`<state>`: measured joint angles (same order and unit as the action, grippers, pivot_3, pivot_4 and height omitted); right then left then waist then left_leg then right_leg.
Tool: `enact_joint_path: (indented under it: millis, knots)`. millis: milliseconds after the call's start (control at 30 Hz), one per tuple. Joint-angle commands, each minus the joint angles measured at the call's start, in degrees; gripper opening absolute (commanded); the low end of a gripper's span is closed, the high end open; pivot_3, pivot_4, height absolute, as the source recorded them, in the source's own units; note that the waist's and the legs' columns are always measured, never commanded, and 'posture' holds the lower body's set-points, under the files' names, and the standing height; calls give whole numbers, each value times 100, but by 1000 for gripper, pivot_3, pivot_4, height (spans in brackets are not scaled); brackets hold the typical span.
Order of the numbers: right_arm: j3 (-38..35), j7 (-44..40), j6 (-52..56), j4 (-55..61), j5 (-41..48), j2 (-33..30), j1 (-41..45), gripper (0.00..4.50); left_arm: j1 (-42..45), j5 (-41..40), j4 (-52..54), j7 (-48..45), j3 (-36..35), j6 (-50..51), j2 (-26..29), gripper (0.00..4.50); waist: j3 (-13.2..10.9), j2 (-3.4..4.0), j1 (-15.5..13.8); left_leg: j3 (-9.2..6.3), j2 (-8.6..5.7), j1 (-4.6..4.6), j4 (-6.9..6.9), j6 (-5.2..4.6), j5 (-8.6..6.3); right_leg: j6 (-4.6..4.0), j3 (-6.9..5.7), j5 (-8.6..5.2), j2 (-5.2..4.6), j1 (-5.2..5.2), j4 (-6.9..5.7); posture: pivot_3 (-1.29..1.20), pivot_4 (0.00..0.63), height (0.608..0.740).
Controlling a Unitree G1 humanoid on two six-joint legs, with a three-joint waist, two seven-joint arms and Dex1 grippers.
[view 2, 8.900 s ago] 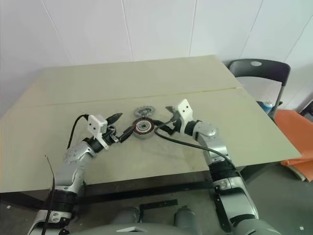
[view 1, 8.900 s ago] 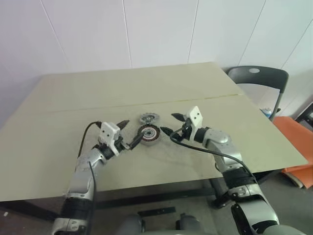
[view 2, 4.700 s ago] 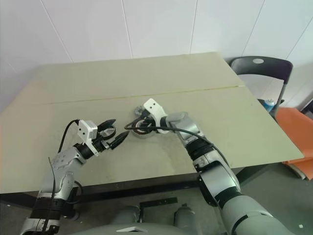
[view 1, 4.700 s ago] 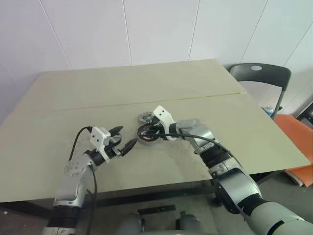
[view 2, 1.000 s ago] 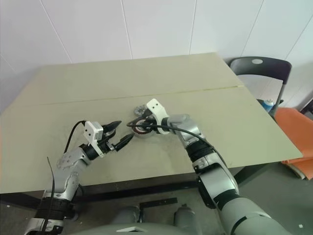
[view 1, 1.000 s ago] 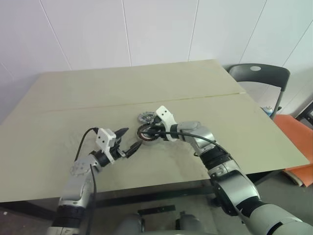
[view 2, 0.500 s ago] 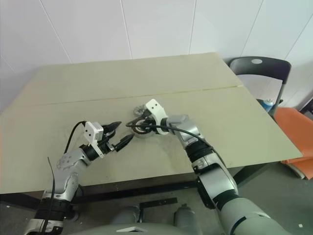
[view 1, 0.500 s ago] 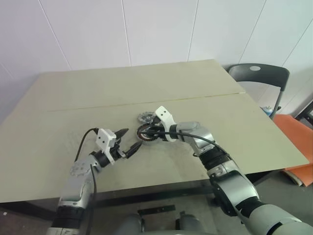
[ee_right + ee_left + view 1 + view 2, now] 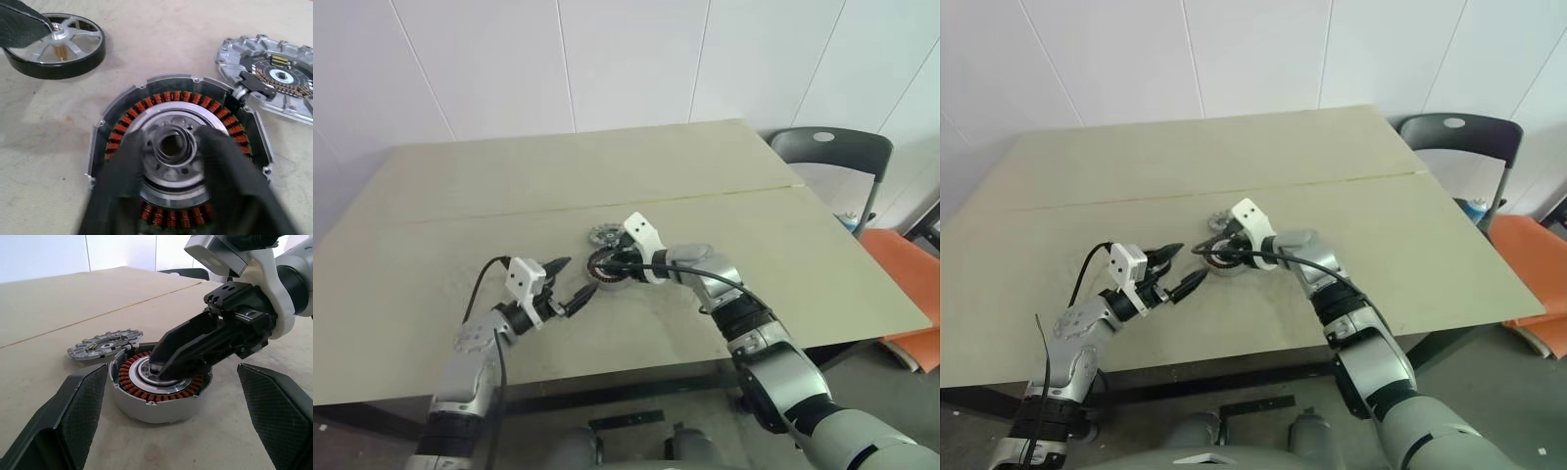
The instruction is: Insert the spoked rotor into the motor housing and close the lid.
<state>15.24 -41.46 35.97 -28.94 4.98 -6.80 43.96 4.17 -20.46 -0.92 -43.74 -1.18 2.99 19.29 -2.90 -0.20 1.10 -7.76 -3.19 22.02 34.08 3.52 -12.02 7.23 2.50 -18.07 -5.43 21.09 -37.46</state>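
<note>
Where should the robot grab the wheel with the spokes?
Probably the black rim of the spoked rotor, from straight above. It lies flat on the table, so its side is low, but the gaps between the spokes are open. One finger could drop into a gap, the other outside the rim.

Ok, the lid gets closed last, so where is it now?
In the eye views the lid lies flat near the middle of the table, just behind the motor housing, against its far rim.

housing [image 9: 178, 152] mid-table, lid [image 9: 271, 81] just behind (touching), rotor [image 9: 58, 46] to its left
</note>
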Motion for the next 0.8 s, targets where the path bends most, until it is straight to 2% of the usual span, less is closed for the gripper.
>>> enact_joint_path:
  millis: [33, 333, 433, 633, 667, 800]
  knots:
    - [-120, 111, -44, 11, 20, 56, 46, 2973, 21, -6, 137, -34, -38, -128, 28, 4500, 0, 0, 0, 0, 0, 0, 0, 0, 0, 0, 0, 0, 0, 0, -1, 0, 0, 740]
    - [-620, 282, -201, -104, 333, 245, 167, 2973, 62, 5, 0, -77, -61, -194, 36, 4500, 0, 0, 2, 0, 1, 0, -1, 0, 0, -1, 0, 1, 1, 1, -2, 0, 0, 740]
    - [-694, 344, -264, -164, 350, 261, 191, 2323, 81, 6, -42, -92, -57, -217, 39, 4500, 0, 0, 5, 0, 1, 0, -1, 0, 0, -1, 1, 1, 1, 1, -2, 0, 0, 740]
    - [-583, 303, -391, -164, 257, 222, 97, 246, 99, 21, -82, -117, -33, -228, 31, 4500, 0, 0, 6, 0, 1, 0, 0, 0, 0, -1, 1, 1, 2, 1, -2, 0, 0, 740]
    - [-550, 315, -416, -155, 224, 215, 79, 19, 97, 22, -80, -119, -31, -226, 29, 4500, 0, 0, 6, 0, 1, 0, 0, 0, 0, -1, 1, 1, 2, 1, -2, 0, 0, 740]
    - [-320, 372, -501, -160, 13, 186, -2, 19, 108, 31, -100, -117, -27, -232, 20, 4500, 0, 0, 6, 0, 1, 0, 0, 0, 0, -1, 1, 1, 2, 1, -2, 0, 0, 740]
